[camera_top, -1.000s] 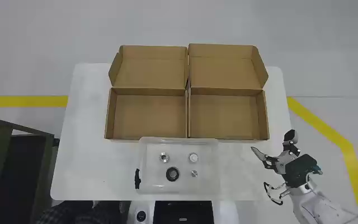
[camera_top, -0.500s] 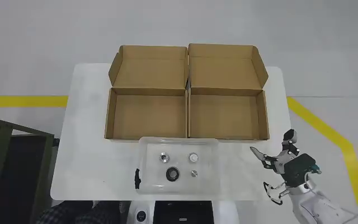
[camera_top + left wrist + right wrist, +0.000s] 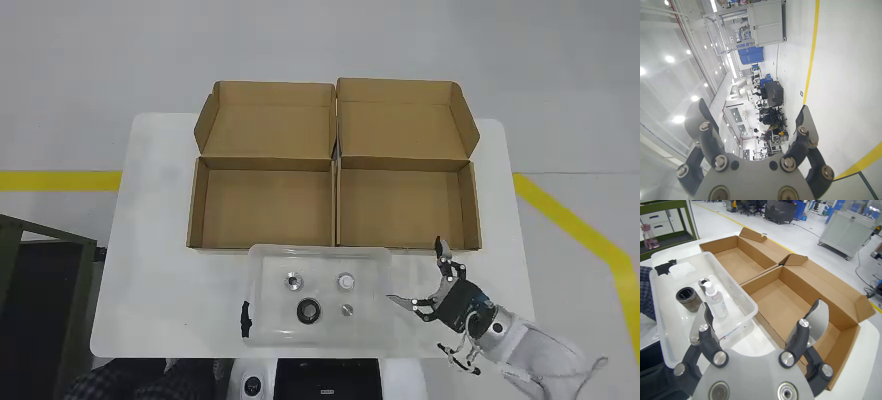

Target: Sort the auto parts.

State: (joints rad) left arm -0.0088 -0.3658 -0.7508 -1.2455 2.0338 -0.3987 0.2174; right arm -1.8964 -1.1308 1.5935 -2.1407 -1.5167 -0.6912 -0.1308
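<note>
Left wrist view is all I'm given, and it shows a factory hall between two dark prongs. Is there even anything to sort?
Observer: Yes. A clear plastic bin at the front edge of the white table holds a dark metal cylinder, a small clear spray bottle and a short silver metal sleeve.
Operator: Where would they go?
Observer: Two open brown cardboard boxes sit side by side just behind the bin, both empty.
Operator: Is anything picking them up?
Observer: Not yet. The right tool is open beside the bin's right end, holding nothing.
</note>
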